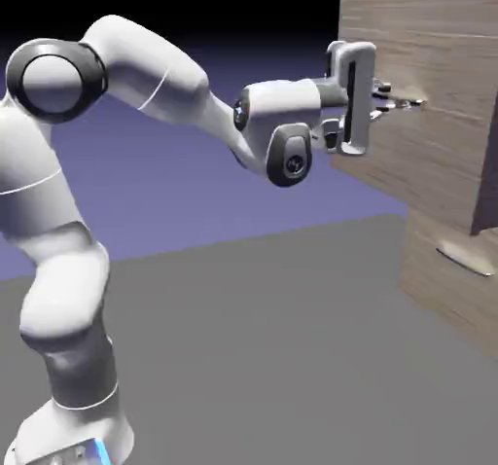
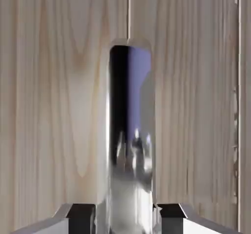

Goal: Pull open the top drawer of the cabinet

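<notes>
The gripper is held level, pointing at the front of the top drawer, and its two fingers are pinched on the small silver bar handle that sits on that front. In the hand view the handle is seen large and upright in the picture, directly ahead of the gripper, with one grey fingertip pressed against each of its sides. Pale wood grain of the drawer front fills everything around the handle in that view, and a thin seam is seen running along the far right of the picture.

In the exterior view the top drawer is seen standing proud of the cabinet: its box juts out toward the gripper beyond the lower drawer front, so the drawer is already drawn some way out. The lower drawer front lies below the gripper and farther back than the top drawer's face, and its curved silver handle is well apart from the fingers and untouched.

The white arm is stretched from behind the gripper, its wrist just short of the drawer face. The grey bench lies well beneath the gripper, and the cabinet is seen resting on it.
</notes>
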`<state>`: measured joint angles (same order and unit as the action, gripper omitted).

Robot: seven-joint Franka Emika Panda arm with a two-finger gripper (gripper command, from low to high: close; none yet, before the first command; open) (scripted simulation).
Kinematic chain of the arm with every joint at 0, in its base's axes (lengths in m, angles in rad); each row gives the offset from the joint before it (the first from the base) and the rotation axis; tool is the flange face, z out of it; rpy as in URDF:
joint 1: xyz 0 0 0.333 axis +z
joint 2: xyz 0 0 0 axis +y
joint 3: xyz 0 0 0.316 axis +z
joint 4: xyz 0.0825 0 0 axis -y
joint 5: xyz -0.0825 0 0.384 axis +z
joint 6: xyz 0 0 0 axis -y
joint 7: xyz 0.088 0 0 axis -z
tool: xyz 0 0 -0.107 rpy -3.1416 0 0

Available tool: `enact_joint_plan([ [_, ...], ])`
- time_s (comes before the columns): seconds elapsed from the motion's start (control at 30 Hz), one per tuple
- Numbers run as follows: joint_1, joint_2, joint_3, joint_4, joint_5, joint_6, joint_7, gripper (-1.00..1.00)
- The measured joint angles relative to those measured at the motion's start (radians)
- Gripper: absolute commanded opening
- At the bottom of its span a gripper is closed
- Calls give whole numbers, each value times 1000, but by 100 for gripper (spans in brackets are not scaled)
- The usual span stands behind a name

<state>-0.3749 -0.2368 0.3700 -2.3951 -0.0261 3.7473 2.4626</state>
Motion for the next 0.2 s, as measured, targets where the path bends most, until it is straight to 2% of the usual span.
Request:
enact_joint_plan([
  [0.07,19,-72,-34,-69,-35,1,45,-100],
  [0.1,30,-105,-50,-99,-49,0,61,100],
  [0.2,41,-141,-66,-131,-64,-6,77,100],
])
